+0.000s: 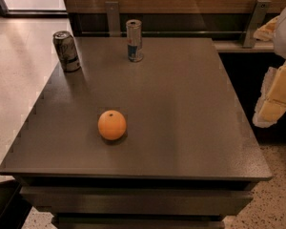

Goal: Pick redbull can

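Note:
The redbull can point(134, 40) is a tall, slim silver can with blue lower panels. It stands upright at the far middle of the dark grey table point(181, 109). My gripper point(275, 97) hangs at the right edge of the view, beyond the table's right side. It is far from the can, well to its right and nearer to me, and nothing shows in it.
A shorter, wider dark-grey can with white script point(66, 51) stands upright at the table's far left corner. An orange point(112, 125) lies at front centre-left. A wooden wall with metal brackets point(254, 18) runs behind the table. Speckled floor lies to the left and right.

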Motion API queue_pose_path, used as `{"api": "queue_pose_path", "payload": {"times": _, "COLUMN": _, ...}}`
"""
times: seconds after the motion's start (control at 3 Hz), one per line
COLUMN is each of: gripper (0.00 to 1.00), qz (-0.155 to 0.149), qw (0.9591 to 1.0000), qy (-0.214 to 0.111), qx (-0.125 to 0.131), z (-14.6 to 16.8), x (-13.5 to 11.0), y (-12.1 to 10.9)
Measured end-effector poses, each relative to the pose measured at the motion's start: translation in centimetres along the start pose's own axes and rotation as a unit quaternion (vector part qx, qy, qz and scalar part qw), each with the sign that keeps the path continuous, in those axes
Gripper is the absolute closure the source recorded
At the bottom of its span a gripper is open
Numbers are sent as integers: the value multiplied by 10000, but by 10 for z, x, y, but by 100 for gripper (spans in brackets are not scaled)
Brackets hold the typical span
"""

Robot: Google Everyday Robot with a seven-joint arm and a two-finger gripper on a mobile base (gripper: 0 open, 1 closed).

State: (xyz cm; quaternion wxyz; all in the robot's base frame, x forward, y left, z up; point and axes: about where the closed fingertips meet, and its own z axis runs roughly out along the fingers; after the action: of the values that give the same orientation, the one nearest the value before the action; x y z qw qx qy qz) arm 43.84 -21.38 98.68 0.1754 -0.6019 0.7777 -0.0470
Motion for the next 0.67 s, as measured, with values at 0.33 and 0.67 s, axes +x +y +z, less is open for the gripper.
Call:
{"api": "queue_pose_path", "payload": {"times": 0.33, "gripper": 0, "qz": 0, "qw": 10000, "qy": 0, "qx": 1, "z": 0, "x": 0, "y": 0}}
{"api": "queue_pose_path", "payload": {"times": 0.67, "gripper": 0, "qz": 82, "qw": 9995, "qy": -263, "qx": 118, "z": 5, "x": 5, "y": -23}}
